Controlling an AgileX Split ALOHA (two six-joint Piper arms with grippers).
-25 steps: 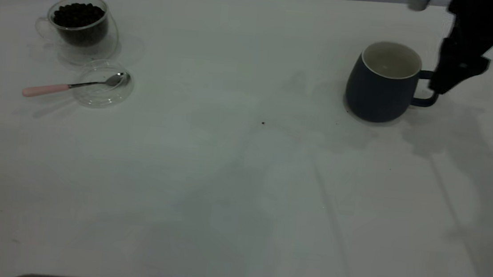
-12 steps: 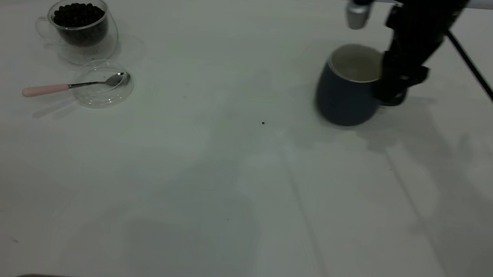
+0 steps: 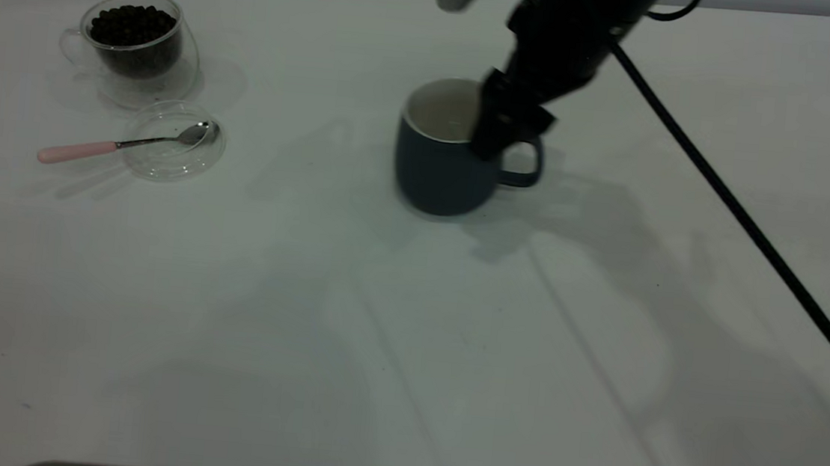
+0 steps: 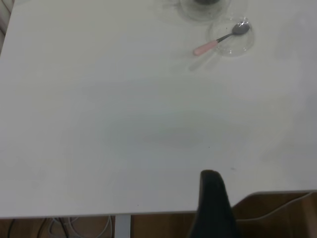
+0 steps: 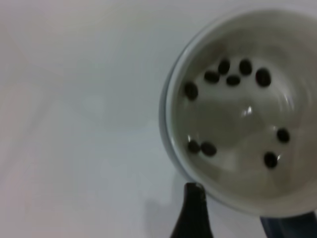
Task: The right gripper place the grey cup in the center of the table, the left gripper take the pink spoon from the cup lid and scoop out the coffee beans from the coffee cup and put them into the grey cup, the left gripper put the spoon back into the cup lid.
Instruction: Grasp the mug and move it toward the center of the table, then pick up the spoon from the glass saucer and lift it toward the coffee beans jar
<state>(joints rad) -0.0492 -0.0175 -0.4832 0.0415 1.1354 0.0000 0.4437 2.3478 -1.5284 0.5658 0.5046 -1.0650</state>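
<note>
- Your right gripper (image 3: 495, 136) was down at the rim of the grey cup (image 3: 439, 167), on the side where the loop handle sits, with the arm reaching in from the far edge of the table (image 3: 406, 337).
- Its fingers were open at the cup's wall beside the handle; in the right wrist view one dark fingertip (image 5: 192, 210) showed just outside the white rim.
- The grey cup stood upright near the middle of the table, slightly toward the far side, handle pointing to the right of the exterior view.
- You could see about ten loose dark beans (image 5: 233, 79) scattered on the cup's white bottom in the right wrist view.
- The coffee cup (image 3: 134, 47) stood at the far left of the table, well apart from the grey cup, heaped with coffee beans (image 3: 131, 24).
- The cup lid (image 3: 171, 143) lay just in front of the coffee cup, nearly touching it.
- The pink spoon (image 3: 122, 143) rested with its metal bowl inside the lid and its pink handle sticking out over the rim onto the table, away from the grey cup.
- Your left gripper (image 4: 213, 208) hung above the table's edge, far from the spoon; only one dark finger showed, so you could not tell whether it was spread or closed.
- A black cable (image 3: 747, 217) ran diagonally across the right side of the table.
</note>
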